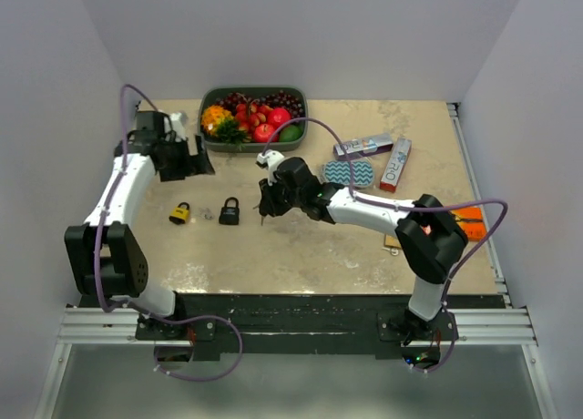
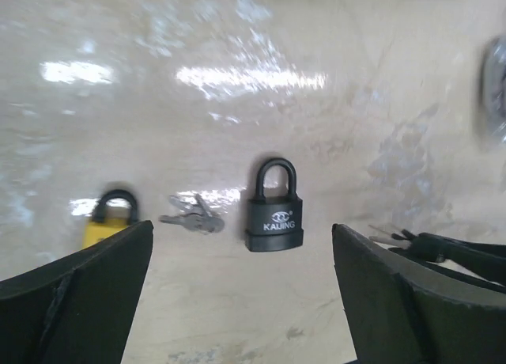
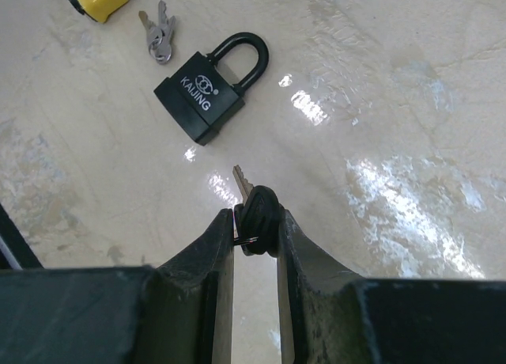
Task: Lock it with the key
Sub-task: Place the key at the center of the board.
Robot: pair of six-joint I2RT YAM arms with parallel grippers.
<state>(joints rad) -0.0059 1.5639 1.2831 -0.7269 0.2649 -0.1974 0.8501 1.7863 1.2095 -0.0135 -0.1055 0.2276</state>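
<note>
A black KAUING padlock (image 1: 229, 210) lies flat on the table; it also shows in the left wrist view (image 2: 273, 207) and the right wrist view (image 3: 207, 91). My right gripper (image 3: 255, 221) is shut on a black-headed key (image 3: 258, 211) with its blade pointing toward the padlock, a short way right of it (image 1: 265, 203). A yellow padlock (image 1: 180, 213) and a bunch of silver keys (image 1: 207, 214) lie left of the black one. My left gripper (image 1: 193, 158) is open and empty, hovering behind the padlocks.
A green tray (image 1: 252, 146) of fruit stands at the back. A teal patterned pouch (image 1: 350, 172) and two toothpaste boxes lie at the right. An orange object (image 1: 470, 224) sits by the right arm's elbow.
</note>
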